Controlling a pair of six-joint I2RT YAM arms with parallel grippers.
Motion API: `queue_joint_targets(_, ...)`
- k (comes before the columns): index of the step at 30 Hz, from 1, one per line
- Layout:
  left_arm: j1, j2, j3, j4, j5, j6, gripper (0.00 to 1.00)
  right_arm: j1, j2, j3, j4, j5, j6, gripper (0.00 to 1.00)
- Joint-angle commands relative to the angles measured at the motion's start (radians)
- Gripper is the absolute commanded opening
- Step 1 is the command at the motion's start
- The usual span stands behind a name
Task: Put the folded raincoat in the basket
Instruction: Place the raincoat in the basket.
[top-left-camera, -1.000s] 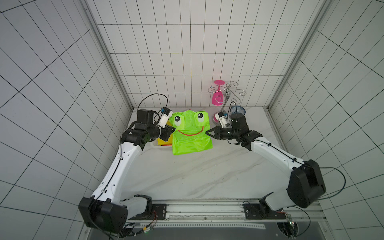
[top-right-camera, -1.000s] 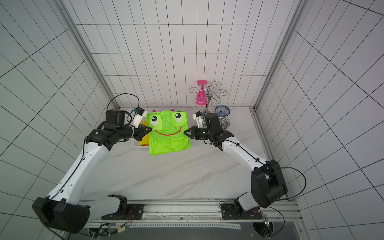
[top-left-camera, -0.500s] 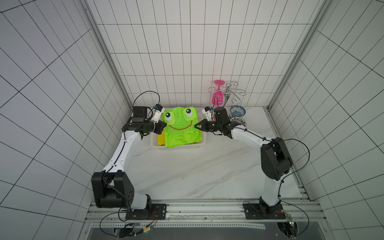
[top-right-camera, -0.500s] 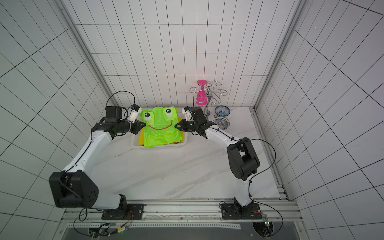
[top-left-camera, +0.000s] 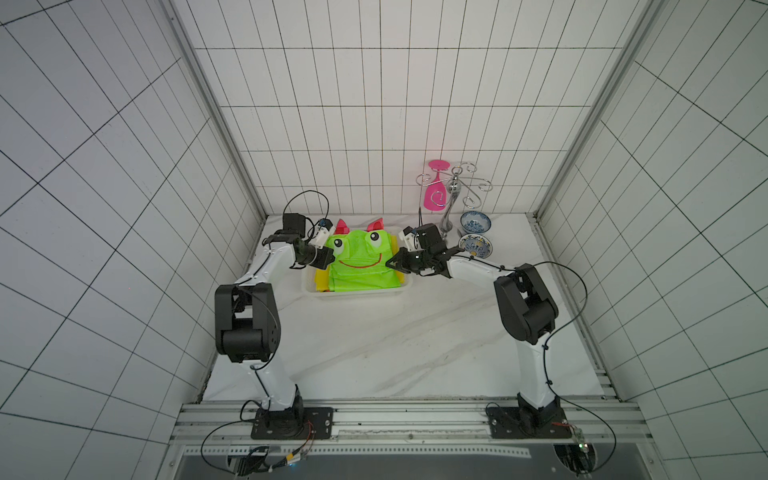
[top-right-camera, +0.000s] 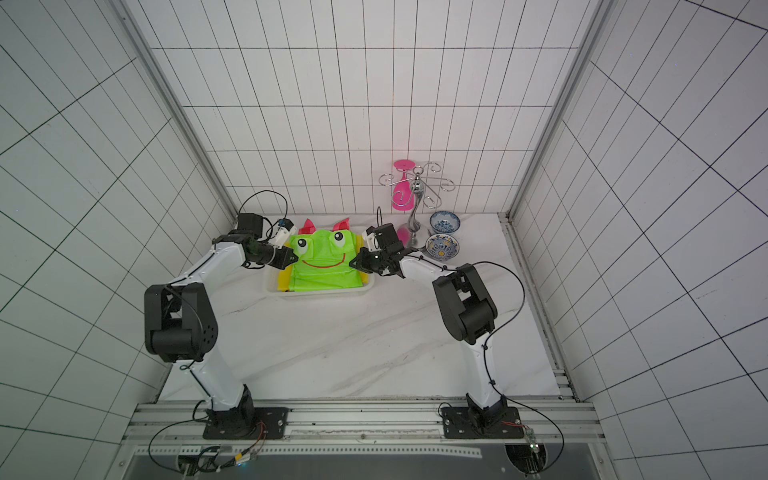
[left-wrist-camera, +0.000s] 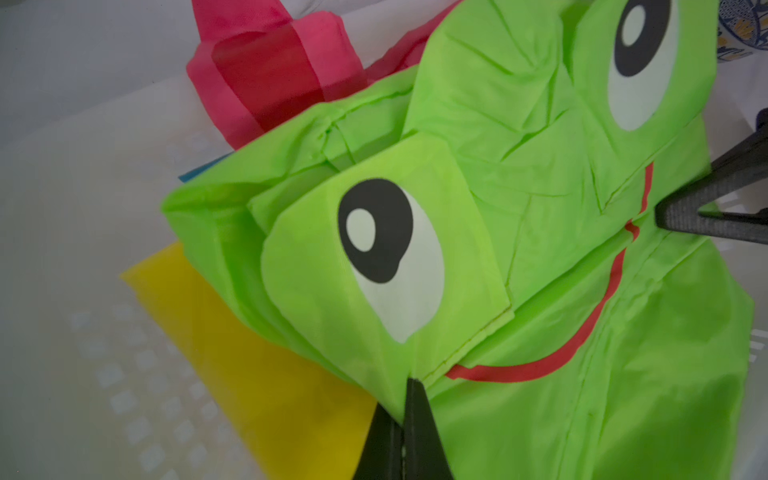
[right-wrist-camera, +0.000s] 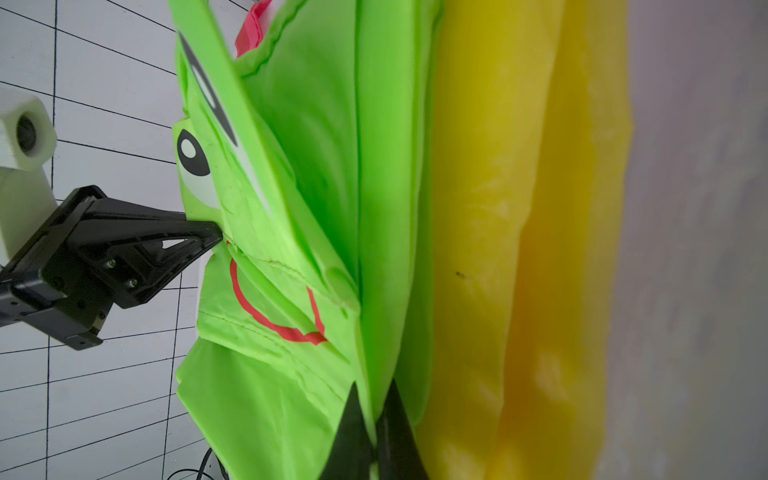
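Observation:
The folded raincoat (top-left-camera: 361, 266) is bright green with a frog face. In both top views it is over the white mesh basket (top-left-camera: 357, 293) at the back of the table, its lower part inside the rim (top-right-camera: 320, 294). My left gripper (top-left-camera: 332, 258) is shut on the raincoat's left edge, pinching green fabric (left-wrist-camera: 540, 208) at its tips (left-wrist-camera: 409, 384). My right gripper (top-left-camera: 388, 264) is shut on the right edge, fabric (right-wrist-camera: 311, 166) caught between its tips (right-wrist-camera: 374, 399). The upper part is still held up between the two grippers.
Yellow fabric (left-wrist-camera: 270, 395) lies in the basket under the green raincoat. A chrome rack (top-left-camera: 453, 195) with a hanging pink glass stands right of the basket. Two blue patterned bowls (top-left-camera: 476, 222) (top-left-camera: 475, 246) sit close behind my right arm. The tiled back wall is just behind the basket.
Both grippers carried the raincoat back toward the far wall and down over the basket. Its lower part now lies inside the rim. Both grips stayed shut.

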Motion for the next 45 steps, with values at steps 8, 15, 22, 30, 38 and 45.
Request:
queue_joint_targets(8, 0.021, 0.026, 0.046, 0.054, -0.159, -0.015, 0.00, 0.045, 0.024, 0.060, -0.067, 0.041, 0.063, 0.03)
queue_joint_targets(15, 0.022, 0.012, 0.060, 0.022, -0.215, 0.007, 0.00, 0.056, -0.004, 0.051, -0.094, 0.086, 0.051, 0.11)
queue_joint_targets(22, 0.024, -0.043, 0.020, 0.066, -0.238, -0.034, 0.00, 0.055, 0.001, 0.065, -0.136, 0.078, 0.050, 0.27)
queue_joint_targets(30, 0.025, -0.056, 0.041, -0.028, -0.152, -0.025, 0.39, 0.056, -0.115, 0.076, -0.258, 0.176, -0.021, 0.29)
queue_joint_targets(38, 0.022, -0.055, 0.025, -0.090, 0.002, 0.002, 0.40, 0.090, -0.163, 0.174, -0.357, 0.182, -0.089, 0.30)
queue_joint_targets(45, -0.040, -0.016, 0.003, -0.064, 0.045, -0.033, 0.40, 0.122, -0.092, 0.269, -0.313, 0.176, -0.047, 0.30)
